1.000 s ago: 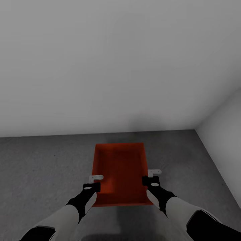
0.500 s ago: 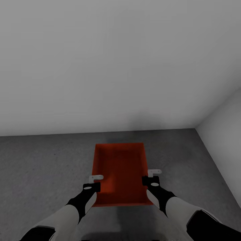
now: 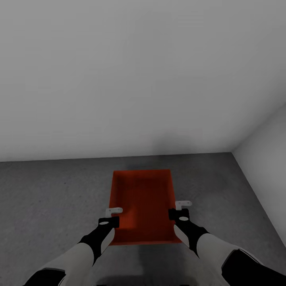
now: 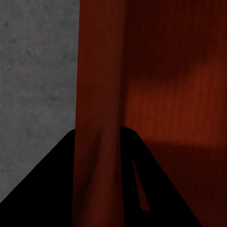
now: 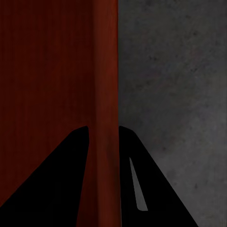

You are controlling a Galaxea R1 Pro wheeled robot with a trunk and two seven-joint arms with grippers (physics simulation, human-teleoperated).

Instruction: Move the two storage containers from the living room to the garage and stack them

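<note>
So the robot is parked in the garage facing a plain pale grey wall (image 3: 143,79), with a second wall (image 3: 264,159) meeting it at a corner off to the right. Going from the left: the left gripper (image 3: 112,216) comes in from the bottom of the head view on a black-and-white arm and sits right on the left long wall of the storage container (image 3: 143,204). In the left wrist view the two dark fingers (image 4: 52,184) straddle that thin orange-red wall (image 4: 99,118), one finger outside over the concrete and one inside the box, so it's pinching the wall. The container itself is in the middle, an open orange-red rectangular box with nothing inside, long side running away from the robot toward the far wall, with the dark grey mottled floor (image 3: 51,198) all around it. Can't really tell from these shots whether it's resting on the concrete or being held just off it. Over on the right, the right gripper (image 3: 180,212) mirrors the other one on the right long wall; the right wrist view shows its fingers (image 5: 156,184) on either side of the wall's edge (image 5: 105,94), clamped on it too, with rough grey concrete beside it.
</note>
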